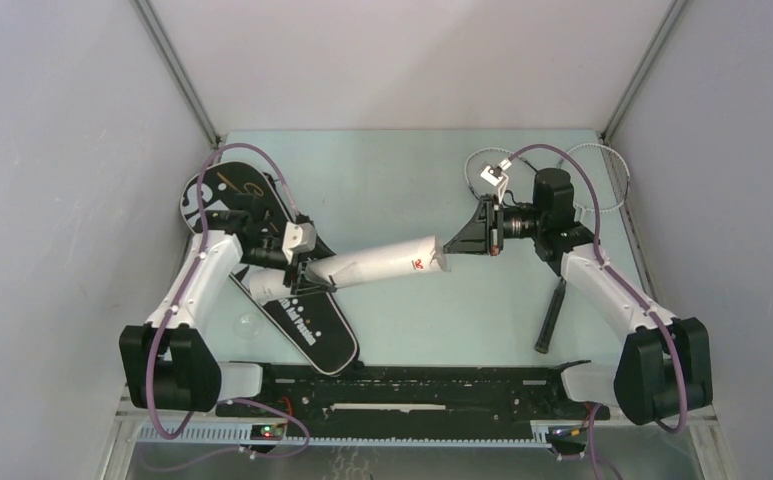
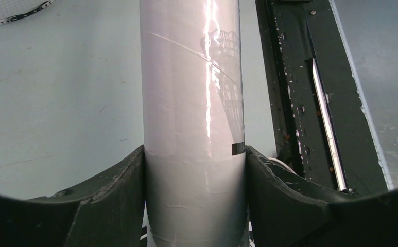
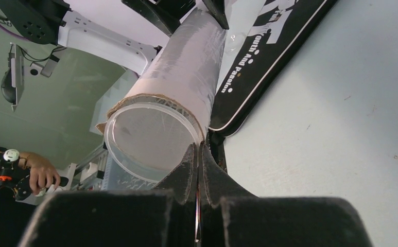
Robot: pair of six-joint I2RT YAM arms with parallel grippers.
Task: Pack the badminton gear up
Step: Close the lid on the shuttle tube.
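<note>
Pale green table [image 1: 392, 170]: left gripper [image 1: 314, 275] clamps the white tube [image 1: 382, 265] above the black bag [image 1: 312, 335]; right gripper [image 1: 450, 247], its jaws pressed together, touches the tube's right, clear-capped end.

The tube [image 1: 382, 262] bridges the gap between the two hands and blocks any straight path across. The left hand [image 1: 312, 272] clamps one end. Beneath and behind that hand the bag [image 1: 317, 335] covers the surface [image 1: 382, 180], with the side wall [image 1: 62, 200] close beyond. The right hand [image 1: 459, 243], fingers pressed together, meets the tube's other end. Behind the right hand lies a racquet [image 1: 552, 315]. Beyond both hands the surface is bare. A narrower bare strip runs between the tube and the rail [image 1: 402, 385].
</note>
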